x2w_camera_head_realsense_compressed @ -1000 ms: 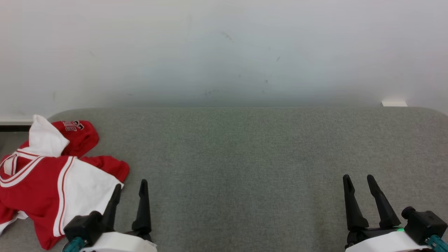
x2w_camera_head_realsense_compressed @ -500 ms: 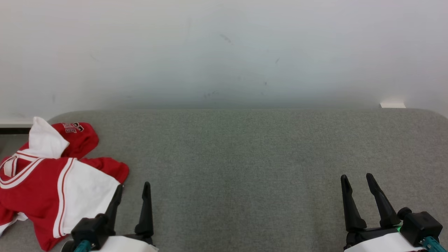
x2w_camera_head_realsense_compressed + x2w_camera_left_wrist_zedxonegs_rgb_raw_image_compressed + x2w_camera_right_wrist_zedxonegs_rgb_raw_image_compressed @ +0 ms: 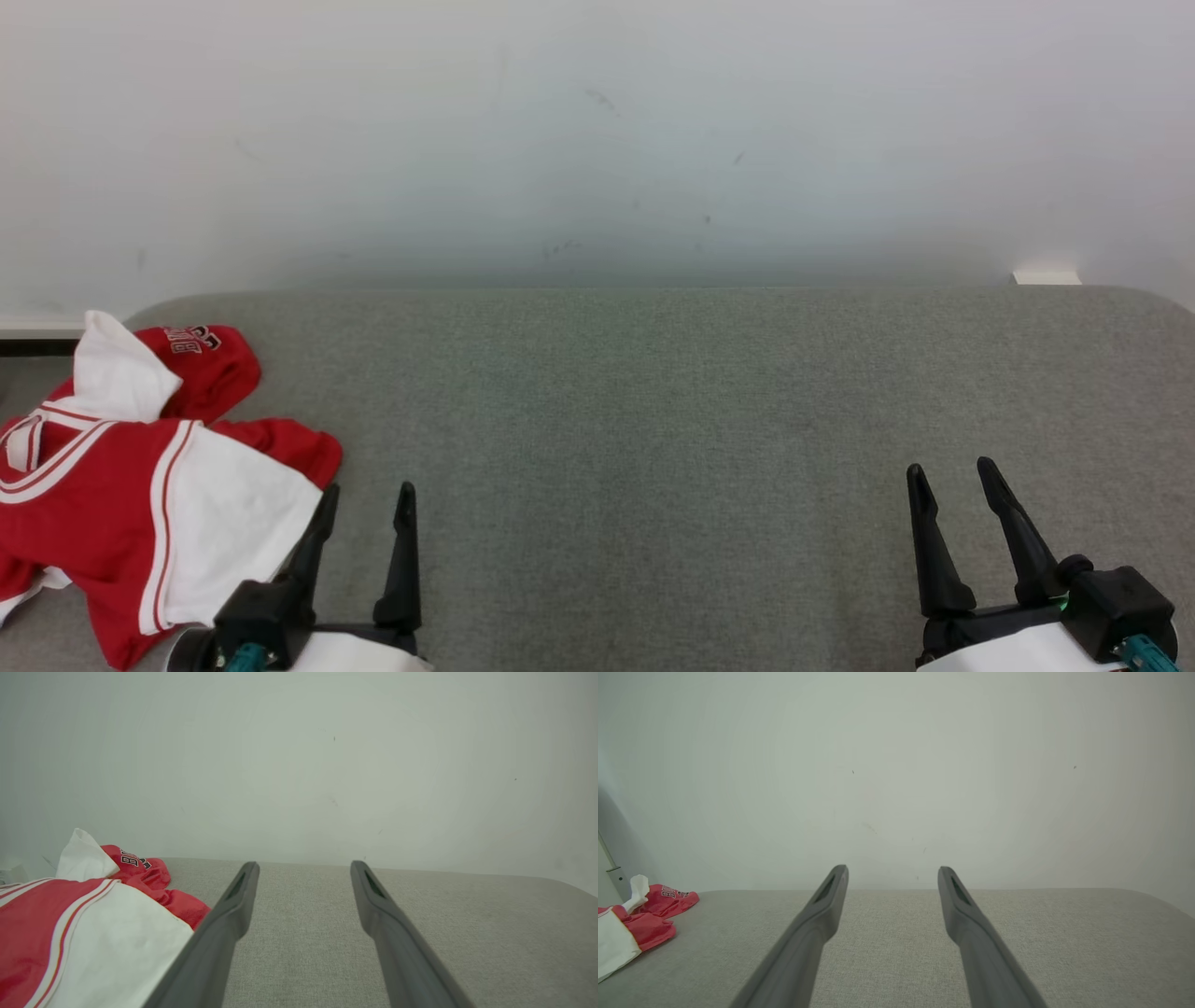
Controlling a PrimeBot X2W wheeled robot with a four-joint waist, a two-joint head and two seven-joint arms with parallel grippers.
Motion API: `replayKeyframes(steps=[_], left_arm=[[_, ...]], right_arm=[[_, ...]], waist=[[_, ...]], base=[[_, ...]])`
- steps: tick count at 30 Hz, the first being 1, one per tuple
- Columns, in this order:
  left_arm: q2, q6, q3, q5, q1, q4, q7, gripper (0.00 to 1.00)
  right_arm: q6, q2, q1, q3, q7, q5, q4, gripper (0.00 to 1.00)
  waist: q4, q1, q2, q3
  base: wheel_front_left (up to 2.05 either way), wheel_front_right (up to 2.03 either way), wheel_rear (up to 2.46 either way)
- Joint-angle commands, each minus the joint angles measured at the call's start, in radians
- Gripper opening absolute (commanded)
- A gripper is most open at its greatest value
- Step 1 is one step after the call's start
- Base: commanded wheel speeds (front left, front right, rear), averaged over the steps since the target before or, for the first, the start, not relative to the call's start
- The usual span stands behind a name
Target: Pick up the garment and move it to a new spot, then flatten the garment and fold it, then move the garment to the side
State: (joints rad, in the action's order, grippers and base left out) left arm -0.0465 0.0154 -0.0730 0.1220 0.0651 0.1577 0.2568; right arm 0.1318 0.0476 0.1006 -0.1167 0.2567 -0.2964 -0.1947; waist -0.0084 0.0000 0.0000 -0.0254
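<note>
At the far left, a red and white cloth garment [image 3: 140, 495] lies in a crumpled heap on the long grey cloth-covered counter [image 3: 653, 392]. It has thin red and white stripes. One red part near the back has dark letters on it, and a white flap pokes up beside that part. The garment sits at the left end of the counter, close to the back edge.

Just to the right of it is the left tool [image 3: 368, 487]. Its two long dark fingers are spread wide, and there is nothing between them. The finger [image 3: 313, 537] nearest the garment looks right by the white cloth. It does not touch it.

The middle of the counter is plain grey cloth. Behind it stands a pale wall [image 3: 597, 140] with a few tiny dark marks.

Far over on the right is the right tool [image 3: 949, 467]. Its fingers are spread wide too, and they hold nothing. It is well apart from the garment.

Past it, at the back right of the counter, a small white block [image 3: 1047, 277] sits by the wall.
</note>
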Motion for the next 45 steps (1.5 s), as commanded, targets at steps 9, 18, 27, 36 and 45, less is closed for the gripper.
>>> replayKeyframes(steps=[9, 18, 27, 36, 45], left_arm=[[-0.007, -0.001, 0.001, -0.021, 0.004, -0.007, 0.008, 1.0], [-0.007, 0.0, 0.0, -0.016, 0.007, -0.002, 0.008, 1.0], [-0.007, -0.007, 0.006, -0.018, 0.013, 0.013, 0.008, 1.0], [-0.007, -0.019, 0.023, -0.034, 0.013, 0.022, 0.008, 1.0], [-0.006, -0.019, 0.046, -0.029, 0.013, 0.034, 0.008, 1.0]], right_arm=[[-0.002, 0.005, 0.011, -0.002, 0.009, 0.007, -0.002, 1.0], [-0.002, 0.005, 0.011, -0.004, 0.009, 0.004, -0.003, 1.0], [-0.002, 0.005, 0.0, -0.02, 0.008, -0.004, 0.003, 1.0], [-0.002, 0.004, -0.008, -0.056, 0.007, -0.014, 0.004, 1.0], [-0.002, 0.004, -0.008, -0.093, 0.007, -0.032, 0.004, 1.0]], waist=[[-0.002, 0.0, 0.0, -0.001], [-0.001, 0.0, 0.0, -0.002], [0.047, 0.0, 0.0, -0.003], [0.203, 0.0, 0.0, 0.006], [0.341, 0.0, 0.0, 0.01]], base=[[0.0, 0.0, 0.0], [0.0, 0.0, 0.0], [0.0, 0.0, 0.0], [0.0, 0.0, 0.0], [0.0, 0.0, 0.0]])
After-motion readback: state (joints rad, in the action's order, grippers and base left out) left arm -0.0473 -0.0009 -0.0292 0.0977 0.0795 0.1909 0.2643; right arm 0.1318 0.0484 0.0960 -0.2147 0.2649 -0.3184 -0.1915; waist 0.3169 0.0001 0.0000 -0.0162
